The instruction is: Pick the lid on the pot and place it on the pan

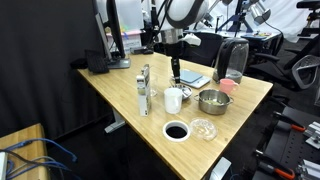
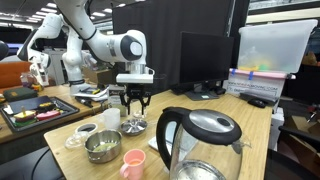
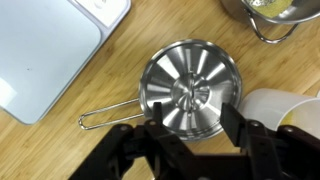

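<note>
Two dark fingers point(image 3: 243, 128) of the end effector point(image 3: 195, 135) stand spread apart and empty, hanging directly over the pan point(image 3: 147, 92) in the wrist view. The lid point(image 3: 191, 93) sits closed on the pan, whose wire handle point(image 3: 108, 113) sticks out sideways. Just beside the pan stands a white mug point(image 3: 268, 103). Beyond the pan lies the steel pot point(image 3: 268, 10), and on the pan's other side a pale blue slab point(image 3: 40, 50) rests on the desk point(image 3: 150, 30). Farther from the pan, past the pot, a black kettle point(image 1: 232, 60) stands in an exterior view.
</note>
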